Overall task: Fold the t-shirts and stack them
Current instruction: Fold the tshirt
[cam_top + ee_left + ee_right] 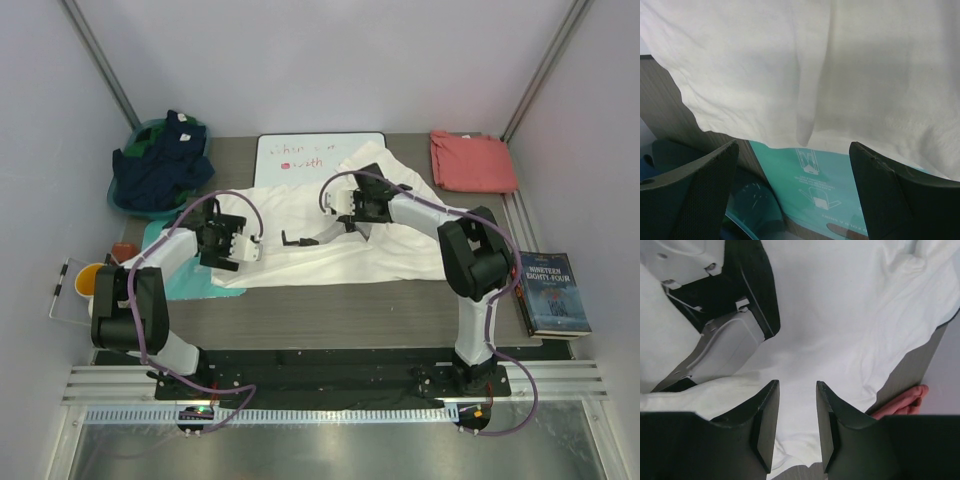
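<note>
Since the left gripper [796, 146] is spread and the right gripper [797, 386] parted (neither pinches cloth), bite the cream-white t-shirt [400, 240] edge squarely before folding.

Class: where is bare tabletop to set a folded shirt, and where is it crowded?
Free: the front strip of grey wood table between the cream-white t-shirt and arm bases; the patch between salmon-red t-shirt and dark book. Crowded: left side, teal plastic board and blue basin.

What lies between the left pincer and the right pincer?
The white shirt with a black-and-grey object on it, between left pincer and right pincer; the top view shows it.
</note>
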Action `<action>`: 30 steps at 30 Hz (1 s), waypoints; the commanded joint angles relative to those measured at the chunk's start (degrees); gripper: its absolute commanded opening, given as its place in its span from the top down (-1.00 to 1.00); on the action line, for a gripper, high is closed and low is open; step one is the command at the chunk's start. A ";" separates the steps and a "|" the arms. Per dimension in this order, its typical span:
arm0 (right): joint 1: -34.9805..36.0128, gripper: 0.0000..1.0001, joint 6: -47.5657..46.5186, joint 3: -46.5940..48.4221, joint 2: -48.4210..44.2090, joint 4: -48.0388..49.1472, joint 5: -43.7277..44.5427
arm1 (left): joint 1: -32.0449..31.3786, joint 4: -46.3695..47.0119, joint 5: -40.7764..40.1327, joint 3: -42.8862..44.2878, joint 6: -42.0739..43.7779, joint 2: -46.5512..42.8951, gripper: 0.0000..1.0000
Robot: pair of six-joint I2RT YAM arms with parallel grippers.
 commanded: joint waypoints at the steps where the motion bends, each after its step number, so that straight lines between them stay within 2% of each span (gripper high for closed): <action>1: 0.13 0.19 1.18 -2.74 -4.24 12.58 7.42 | 0.39 -0.01 1.55 0.26 -0.17 0.69 -0.82; 8: -0.48 0.18 2.85 -3.09 -3.89 14.26 12.27 | 0.30 -0.80 1.82 0.78 0.53 1.22 -0.75; 11: -0.83 0.18 2.94 -3.71 -4.15 14.52 12.88 | 0.39 -2.47 2.34 1.49 0.97 1.66 -0.62; 14: -1.10 0.19 2.94 -4.06 -4.33 15.05 13.59 | 0.30 -4.75 2.87 2.71 1.33 2.27 -0.40; 15: -1.18 0.19 2.85 -4.06 -4.42 15.49 14.03 | 0.39 -5.28 3.31 2.98 1.24 2.45 -0.21; 18: -1.62 0.19 3.02 -4.06 -4.59 15.84 14.29 | 0.30 -6.17 3.75 3.60 1.41 3.33 0.04; 23: -1.80 0.19 2.67 -4.50 -4.95 16.20 14.56 | 0.13 -6.17 3.84 3.86 1.41 3.68 0.25; 26: -1.98 0.19 2.50 -4.59 -4.95 16.90 14.64 | 0.21 -6.43 3.23 4.04 1.68 3.77 0.52; 27: -2.06 0.18 2.41 -4.59 -4.77 16.99 14.64 | 0.21 -6.60 3.05 4.13 1.77 3.68 0.68; 30: -2.15 0.19 2.15 -4.68 -4.68 17.60 14.99 | 0.21 -7.75 2.00 4.83 2.20 3.95 1.00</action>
